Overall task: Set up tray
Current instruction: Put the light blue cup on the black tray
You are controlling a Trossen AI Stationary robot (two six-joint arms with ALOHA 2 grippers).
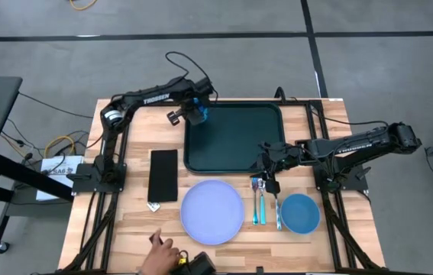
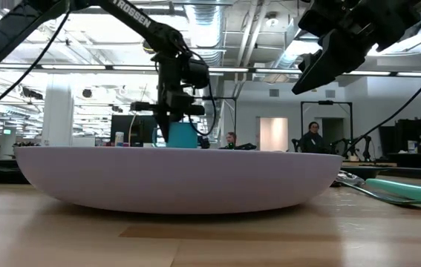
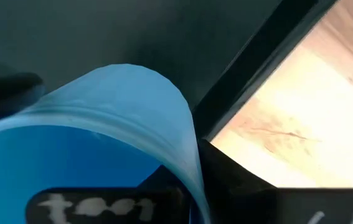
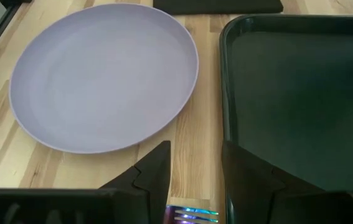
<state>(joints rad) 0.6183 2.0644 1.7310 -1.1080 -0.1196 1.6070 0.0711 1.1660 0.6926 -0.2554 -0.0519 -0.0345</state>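
Note:
The dark green tray [image 1: 239, 141] lies at the table's far middle. My left gripper [image 1: 195, 107] is over the tray's far left corner, shut on a blue cup [image 1: 198, 114]. My right gripper [image 1: 266, 174] hangs open above the table by the tray's near right corner, over the tines of a fork [image 4: 192, 215]. In the low view it [image 2: 327, 63] is well above the table. A lavender plate [image 1: 212, 211] rests flat on the table near the tray. My left gripper holds the blue cup by its rim [image 3: 185, 134], one finger inside [image 3: 101, 205] and one outside [image 3: 232, 180], coming from above. The cup stands upright [image 2: 182, 135] below the fingers, over the tray's corner [image 3: 101, 31]. The plate hides its bottom in the low view.
A flat black rectangle [image 1: 163, 174] lies left of the tray. A fork [image 1: 257, 202], a spoon [image 1: 277, 210] and a blue bowl [image 1: 300, 212] lie right of the plate. A person's hand [image 1: 160, 248] reaches in at the near edge. Metal frames flank both table sides.

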